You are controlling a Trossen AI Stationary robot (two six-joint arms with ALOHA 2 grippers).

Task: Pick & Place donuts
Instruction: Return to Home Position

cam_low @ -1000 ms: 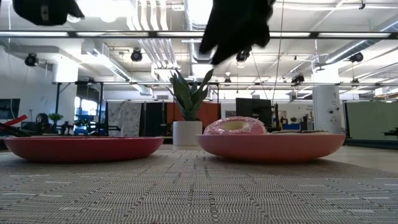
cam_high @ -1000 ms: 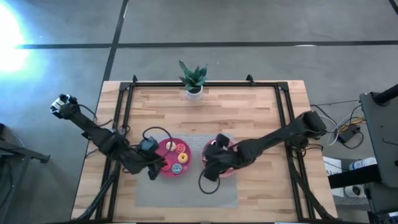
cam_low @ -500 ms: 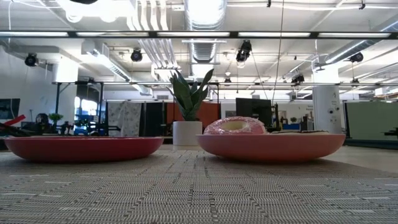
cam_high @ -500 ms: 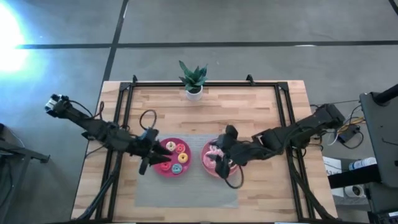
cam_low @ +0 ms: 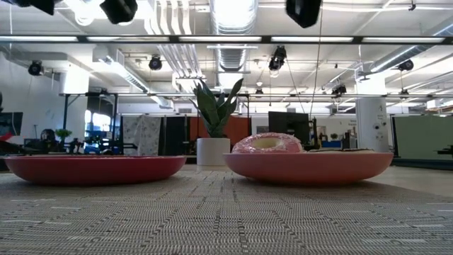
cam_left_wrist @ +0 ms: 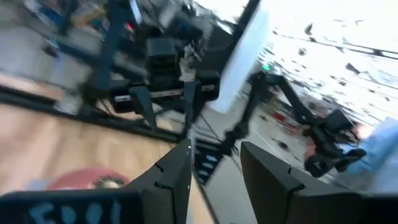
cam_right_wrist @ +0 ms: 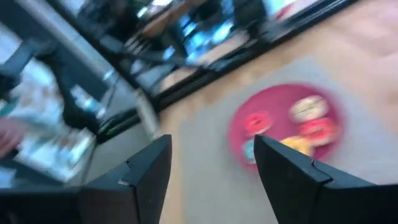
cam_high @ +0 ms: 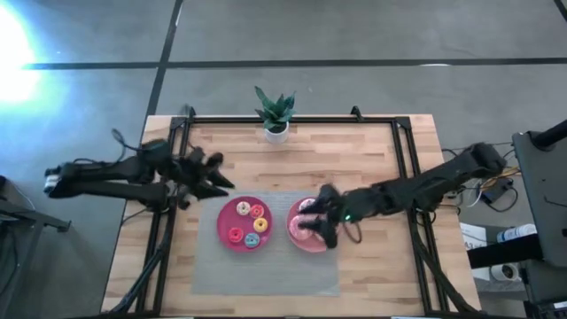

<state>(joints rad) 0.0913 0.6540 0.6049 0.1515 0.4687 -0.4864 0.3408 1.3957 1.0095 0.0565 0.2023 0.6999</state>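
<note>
Left hand (cam_high: 219, 183) fingers apart, empty, near small donuts (cam_high: 251, 225) on plate (cam_high: 222, 221); right hand (cam_high: 324, 232) apart, empty, over pink donut (cam_low: 267, 142).

No text, label, brand or number can be read in any view. In the left wrist view, pale blue characters (cam_left_wrist: 74, 214) stand on a dark panel (cam_left_wrist: 15, 200) close to the camera. They are too blurred to make out.

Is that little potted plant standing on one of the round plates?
No, the potted plant stands directly on the bare wooden table, at its far edge.
</note>
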